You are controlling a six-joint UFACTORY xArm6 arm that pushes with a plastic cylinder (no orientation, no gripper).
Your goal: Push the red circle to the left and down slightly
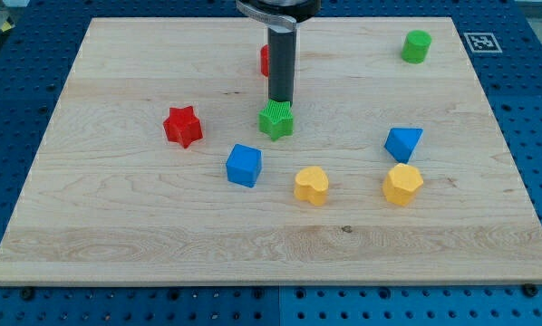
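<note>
The red circle (265, 60) sits near the view's top centre, mostly hidden behind my dark rod; only its left edge shows. My tip (281, 101) is below the red circle and just above the green star (276, 119), touching or nearly touching it. The red star (183, 126) lies to the left of the green star.
A blue cube (244, 166), a yellow heart (312, 185), a yellow hexagon (402, 184) and a blue triangle-like block (403, 143) lie in the lower middle and right. A green cylinder (416, 46) stands at the top right. The wooden board (117, 235) rests on a blue perforated table.
</note>
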